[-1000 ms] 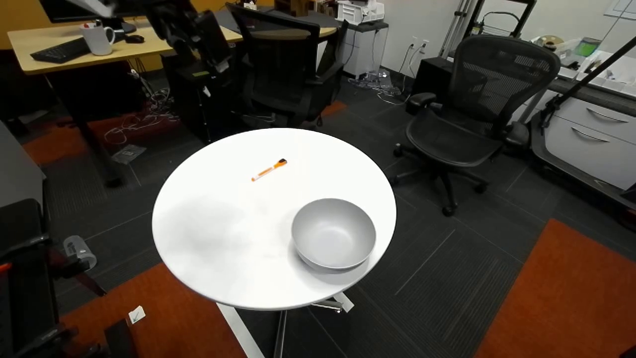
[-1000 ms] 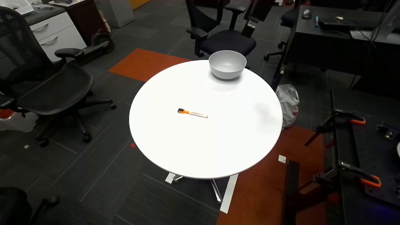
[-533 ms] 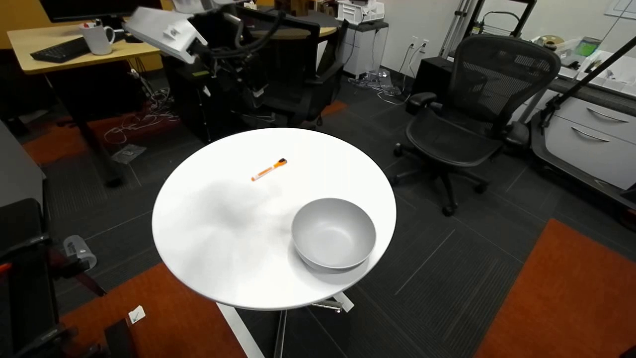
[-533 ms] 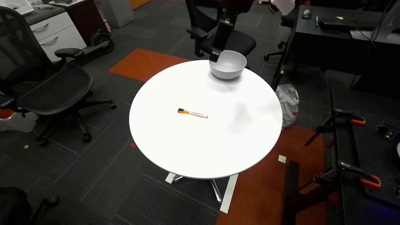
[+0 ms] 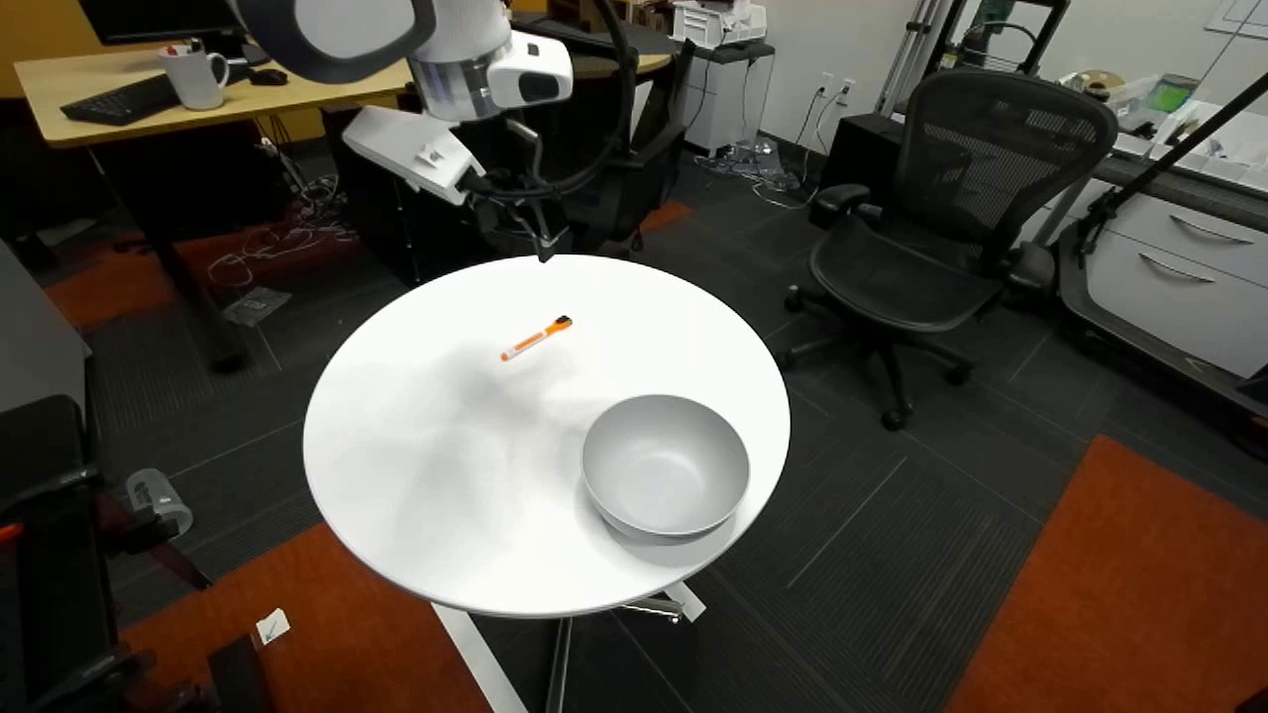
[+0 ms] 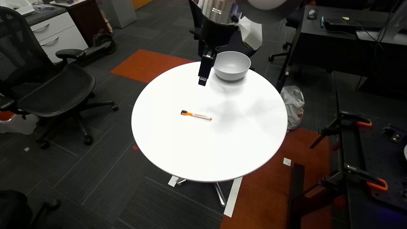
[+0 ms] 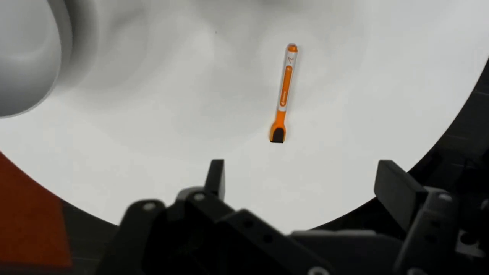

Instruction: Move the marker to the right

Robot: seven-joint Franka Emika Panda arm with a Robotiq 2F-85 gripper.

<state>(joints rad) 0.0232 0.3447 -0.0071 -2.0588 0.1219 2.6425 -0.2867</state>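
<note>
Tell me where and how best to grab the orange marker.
Probably around the middle of the marker, straight down from above, one jaw on each long side. It lies flat on the white table, its barrel slim and straight, whereas the dark end flares. The gripper is open, angled to close across the barrel.

Round white table [image 6: 203,149] | marker [image 7: 285,93] flat | grey bowl [image 5: 666,470] near edge

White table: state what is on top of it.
An orange marker and a grey bowl show on the white table. The spot directly under the bowl is covered.
</note>
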